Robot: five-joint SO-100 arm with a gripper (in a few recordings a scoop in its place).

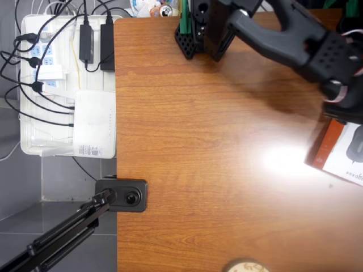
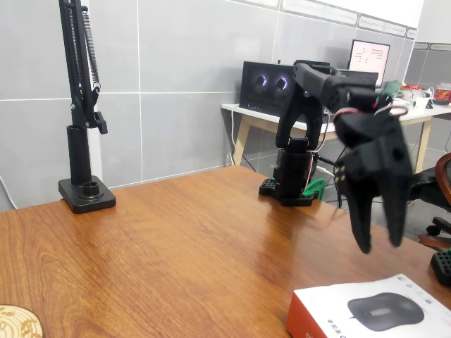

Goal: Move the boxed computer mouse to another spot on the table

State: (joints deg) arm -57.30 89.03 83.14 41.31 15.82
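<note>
The boxed computer mouse (image 2: 366, 313) is a flat white box with an orange-red side and a dark grey mouse pictured on top. It lies flat on the wood-grain table (image 2: 176, 253) at the near right in the fixed view. In the overhead view the box (image 1: 340, 150) sits at the right edge. My gripper (image 2: 380, 243) hangs above the box, fingers pointing down and spread apart, open, with nothing between them and a clear gap down to the box. The black arm (image 1: 295, 37) reaches from its base towards the box.
The arm's base (image 2: 292, 176) stands at the table's far edge. A camera-stand foot (image 2: 86, 193) sits at the far left. A round wooden coaster (image 2: 14, 320) lies at the near left corner. Off the table, a white tray (image 1: 34, 147) holds cables and a white router-like device (image 1: 93, 124).
</note>
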